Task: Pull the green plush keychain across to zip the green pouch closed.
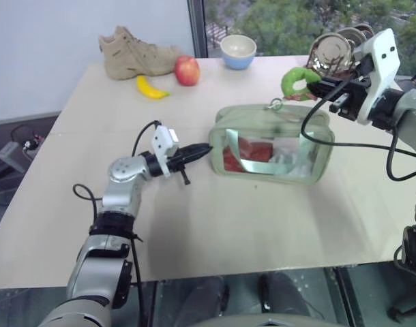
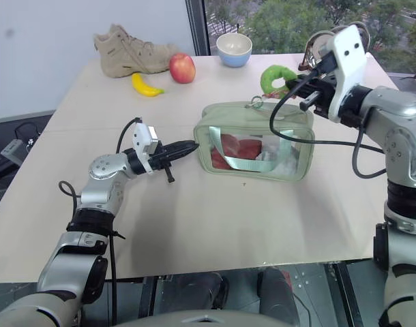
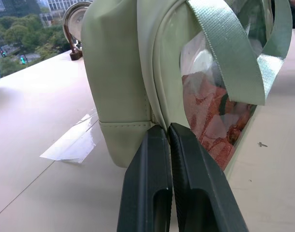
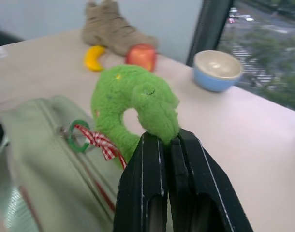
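Observation:
The green pouch (image 1: 273, 146) stands upright in the middle of the table, with red and white contents behind its clear window. My left gripper (image 1: 206, 148) lies level at the pouch's left end, shut, and the end seam (image 3: 154, 96) runs in between its fingertips. The green plush keychain (image 1: 300, 80) hangs in the air above the pouch's back right corner. A checked ribbon (image 4: 101, 145) and a ring (image 4: 79, 136) join it to the zipper. My right gripper (image 4: 168, 137) is shut on the plush's lower edge.
At the table's back stand a tan boot (image 1: 136, 49), a red apple (image 1: 187, 69), a yellow banana (image 1: 151, 88) and a blue bowl (image 1: 238, 51). Round metal ware (image 1: 334, 48) stands at the back right, just behind my right hand. A strip of clear tape (image 3: 72, 145) lies beside the pouch.

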